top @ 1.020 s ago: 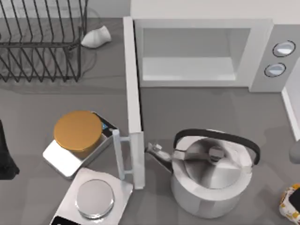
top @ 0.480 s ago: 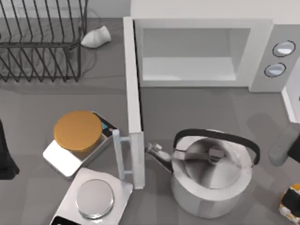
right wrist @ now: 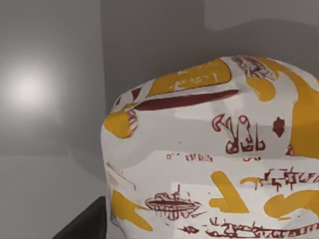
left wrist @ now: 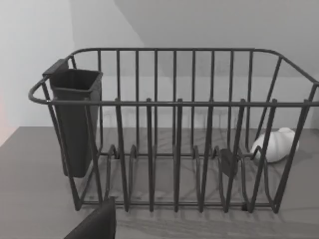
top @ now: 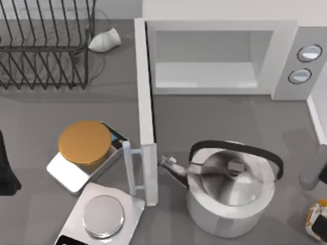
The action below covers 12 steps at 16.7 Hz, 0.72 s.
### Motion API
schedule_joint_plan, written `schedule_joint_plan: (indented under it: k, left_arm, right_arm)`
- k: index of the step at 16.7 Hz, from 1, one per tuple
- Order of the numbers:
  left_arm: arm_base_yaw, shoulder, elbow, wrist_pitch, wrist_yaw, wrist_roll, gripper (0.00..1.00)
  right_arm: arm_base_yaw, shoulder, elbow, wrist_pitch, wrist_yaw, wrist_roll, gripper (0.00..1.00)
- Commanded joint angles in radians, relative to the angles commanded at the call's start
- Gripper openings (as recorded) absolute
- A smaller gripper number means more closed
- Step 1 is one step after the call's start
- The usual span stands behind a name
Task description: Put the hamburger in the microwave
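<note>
Right end effector just over hamburger, grip state unclear, microwave door open

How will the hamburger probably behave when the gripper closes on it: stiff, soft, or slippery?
The hamburger looks like a printed wrapper with creases and dents, so it probably yields somewhat under pressure. Its domed top may let fingers slide, so a grip on the sides seems safer. It is far smaller than the kettle, so probably light.
</note>
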Motion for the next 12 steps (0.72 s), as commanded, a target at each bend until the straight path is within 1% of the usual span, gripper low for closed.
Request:
schedule_joint_plan:
  k: [3,5,9,12]
  left_arm:
    - [0.000,0.000,0.000,0.000,0.000,0.000,1.00]
    - [0.000,0.000,0.000,0.000,0.000,0.000,1.00]
    - [0.000,0.000,0.000,0.000,0.000,0.000,1.00]
    - [0.000,0.000,0.000,0.000,0.000,0.000,1.00]
  right_arm:
    - [-0.017,0.065,-0.073,0.138,-0.001,-0.022,1.00]
    - [0.000,0.097,-0.101,0.200,-0.002,-0.004,1.00]
    - [0.079,0.138,-0.093,0.232,-0.003,0.075,1.00]
    - [0.100,0.145,-0.086,0.233,-0.002,0.096,1.00]
